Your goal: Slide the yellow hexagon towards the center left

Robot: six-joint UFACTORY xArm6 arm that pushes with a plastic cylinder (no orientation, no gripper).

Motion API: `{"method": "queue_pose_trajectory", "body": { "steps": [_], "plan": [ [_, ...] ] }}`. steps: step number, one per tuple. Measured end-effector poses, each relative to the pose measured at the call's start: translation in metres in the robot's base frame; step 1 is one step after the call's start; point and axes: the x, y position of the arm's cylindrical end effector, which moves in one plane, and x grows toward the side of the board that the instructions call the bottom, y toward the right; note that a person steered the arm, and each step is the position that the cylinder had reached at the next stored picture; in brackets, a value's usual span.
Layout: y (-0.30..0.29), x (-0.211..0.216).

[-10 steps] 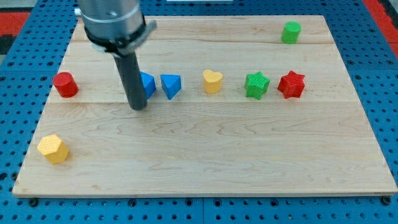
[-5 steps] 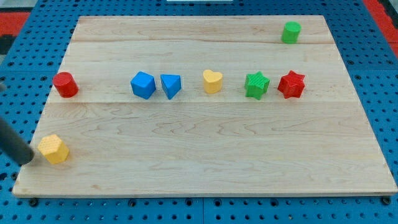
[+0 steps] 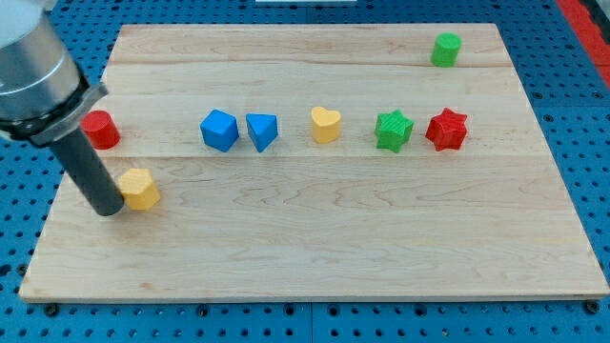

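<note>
The yellow hexagon (image 3: 140,189) lies on the wooden board (image 3: 315,248) at the view's left, a little below the row of blocks. My tip (image 3: 108,211) rests on the board just left of the hexagon and touches its left side. The dark rod rises from the tip toward the view's upper left. The red cylinder (image 3: 100,130) stands above the hexagon, partly behind the arm.
A row crosses the board's middle: blue cube (image 3: 219,130), blue triangular block (image 3: 261,131), yellow heart (image 3: 325,124), green star (image 3: 393,130), red star (image 3: 446,130). A green cylinder (image 3: 445,49) stands at the top right.
The yellow hexagon has moved up and to the right from the board's lower left corner. My tip has followed it from the left edge onto the board.
</note>
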Motion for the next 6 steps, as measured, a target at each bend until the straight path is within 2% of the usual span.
{"method": "queue_pose_trajectory", "body": {
  "steps": [1, 2, 3, 4, 6],
  "plan": [
    [0.000, 0.025],
    [0.029, 0.006],
    [0.029, -0.032],
    [0.031, -0.050],
    [0.024, -0.059]
  ]
}}
